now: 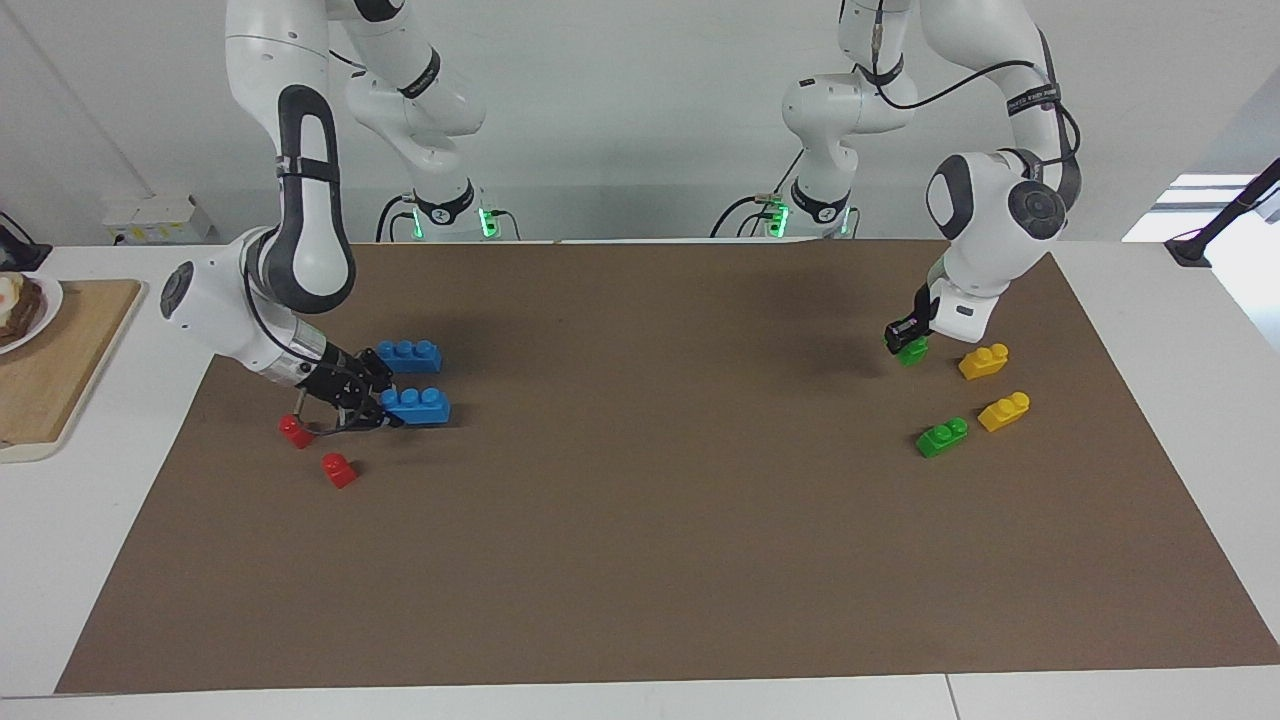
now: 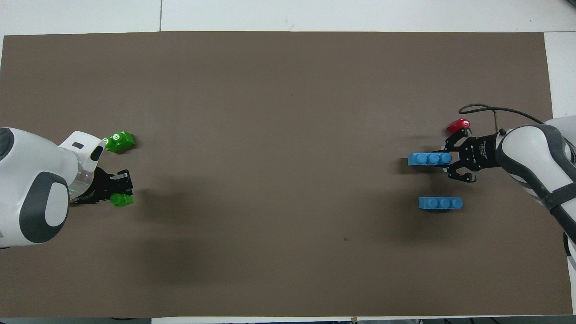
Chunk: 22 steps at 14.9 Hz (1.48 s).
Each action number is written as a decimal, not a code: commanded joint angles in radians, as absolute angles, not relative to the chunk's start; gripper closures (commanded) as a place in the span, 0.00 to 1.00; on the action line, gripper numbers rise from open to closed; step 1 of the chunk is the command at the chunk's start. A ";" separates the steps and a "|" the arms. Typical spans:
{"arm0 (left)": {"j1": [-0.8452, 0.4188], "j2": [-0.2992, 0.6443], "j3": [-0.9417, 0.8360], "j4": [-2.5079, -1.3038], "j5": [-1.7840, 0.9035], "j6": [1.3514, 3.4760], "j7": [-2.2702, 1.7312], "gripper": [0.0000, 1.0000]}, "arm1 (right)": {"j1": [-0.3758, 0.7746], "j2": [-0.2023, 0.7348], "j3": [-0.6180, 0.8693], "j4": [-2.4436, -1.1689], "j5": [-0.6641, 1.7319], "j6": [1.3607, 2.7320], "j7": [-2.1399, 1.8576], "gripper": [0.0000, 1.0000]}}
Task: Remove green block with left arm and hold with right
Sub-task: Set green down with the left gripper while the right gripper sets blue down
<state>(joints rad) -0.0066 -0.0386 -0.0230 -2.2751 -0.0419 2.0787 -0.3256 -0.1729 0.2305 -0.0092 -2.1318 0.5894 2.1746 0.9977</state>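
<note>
The green block point(image 1: 912, 350) is at the left arm's end of the brown mat, partly covered by my left gripper point(image 1: 906, 332), which is right at its top. In the overhead view the block point(image 2: 122, 199) shows just beside the left gripper point(image 2: 120, 185). A second like green brick point(image 1: 942, 437) lies farther from the robots; it also shows in the overhead view point(image 2: 119, 141). My right gripper point(image 1: 378, 400) is at the right arm's end of the mat, closed on the end of a blue three-stud brick point(image 1: 417, 405), also seen from overhead point(image 2: 429, 159).
Two yellow bricks point(image 1: 983, 360) point(image 1: 1003, 411) lie beside the green ones. A second blue brick point(image 1: 410, 355) and two red bricks point(image 1: 295, 430) point(image 1: 339, 469) lie by the right gripper. A wooden board point(image 1: 60, 370) with a plate point(image 1: 20, 310) stands off the mat.
</note>
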 commanded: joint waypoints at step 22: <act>0.041 0.021 -0.029 -2.365 -0.043 2.253 -0.169 0.29 | -0.205 0.244 0.011 -2.129 0.580 2.255 0.951 0.13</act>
